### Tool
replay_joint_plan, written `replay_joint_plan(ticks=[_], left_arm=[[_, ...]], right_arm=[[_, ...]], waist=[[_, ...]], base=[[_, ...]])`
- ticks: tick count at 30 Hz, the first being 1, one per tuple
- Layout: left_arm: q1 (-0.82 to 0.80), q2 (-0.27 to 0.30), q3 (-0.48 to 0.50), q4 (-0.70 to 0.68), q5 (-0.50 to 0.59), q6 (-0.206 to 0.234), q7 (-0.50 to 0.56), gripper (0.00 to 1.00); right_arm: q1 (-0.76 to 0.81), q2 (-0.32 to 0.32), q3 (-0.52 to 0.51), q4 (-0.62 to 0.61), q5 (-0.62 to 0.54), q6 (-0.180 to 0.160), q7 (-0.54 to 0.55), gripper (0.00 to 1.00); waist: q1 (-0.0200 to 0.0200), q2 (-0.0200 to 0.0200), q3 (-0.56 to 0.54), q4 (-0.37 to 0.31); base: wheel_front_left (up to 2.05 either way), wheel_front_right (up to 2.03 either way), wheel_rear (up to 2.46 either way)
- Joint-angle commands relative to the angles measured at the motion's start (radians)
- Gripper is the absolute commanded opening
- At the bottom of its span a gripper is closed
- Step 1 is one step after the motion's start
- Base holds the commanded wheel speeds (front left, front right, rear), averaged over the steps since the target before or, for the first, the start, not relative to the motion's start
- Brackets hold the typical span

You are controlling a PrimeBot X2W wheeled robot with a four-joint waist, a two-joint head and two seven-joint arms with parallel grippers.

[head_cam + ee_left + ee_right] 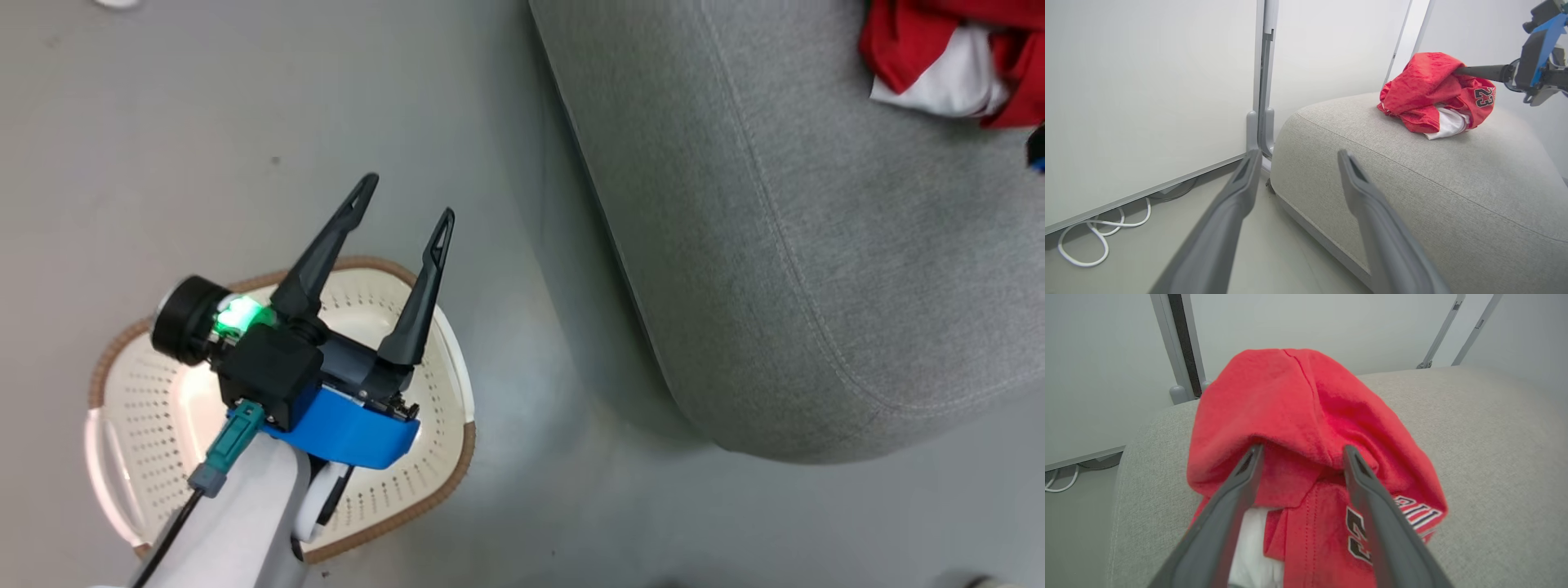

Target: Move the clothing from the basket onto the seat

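The left gripper [406,196] is being held wide and empty over the basket [131,408], while the clothing [1298,416] on the far-right seat [1494,437] lies in front of the spread right gripper [1302,448].

The basket [122,392] stands on the floor [245,122], left of the seat [816,245] and apart from it, beneath the left gripper [408,198]. The clothing [939,49] lies on the seat (toward its far right), in front of the right gripper [1302,451].
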Motion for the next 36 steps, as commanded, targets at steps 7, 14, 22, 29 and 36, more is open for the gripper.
replay_joint_plan(ticks=[7,14,22,29,36], left_arm=[[0.060,-0.068,0.028,0.113,-0.054,0.007,-0.023,1.00],[0.140,-0.118,0.092,0.150,-0.061,-0.004,-0.024,1.00],[0.224,-0.164,0.173,0.198,-0.046,-0.007,-0.024,1.00],[0.266,-0.188,0.236,0.230,-0.031,-0.015,-0.025,1.00],[0.302,-0.204,0.302,0.259,-0.034,-0.022,-0.024,1.00]], right_arm=[[0.142,0.018,0.067,-0.089,0.054,0.000,-0.040,1.00],[0.298,0.036,0.149,-0.205,0.041,0.001,-0.040,1.00],[0.491,0.058,0.136,-0.353,-0.009,0.001,-0.030,1.00],[0.673,0.137,0.083,-0.550,-0.068,0.001,-0.010,1.00],[0.812,0.222,0.084,-0.723,-0.137,0.000,0.002,1.00]], waist=[[0.0000,0.0000,-0.192,0.053],[0.0000,0.0000,-0.312,0.072],[0.0000,0.0000,-0.407,0.122],[0.0000,0.0000,-0.458,0.177],[0.0000,0.0000,-0.498,0.227]], base=[[0.00,0.00,0.00],[0.00,0.00,0.00],[0.00,0.00,0.00],[0.00,0.00,0.00],[0.00,0.00,0.00]])
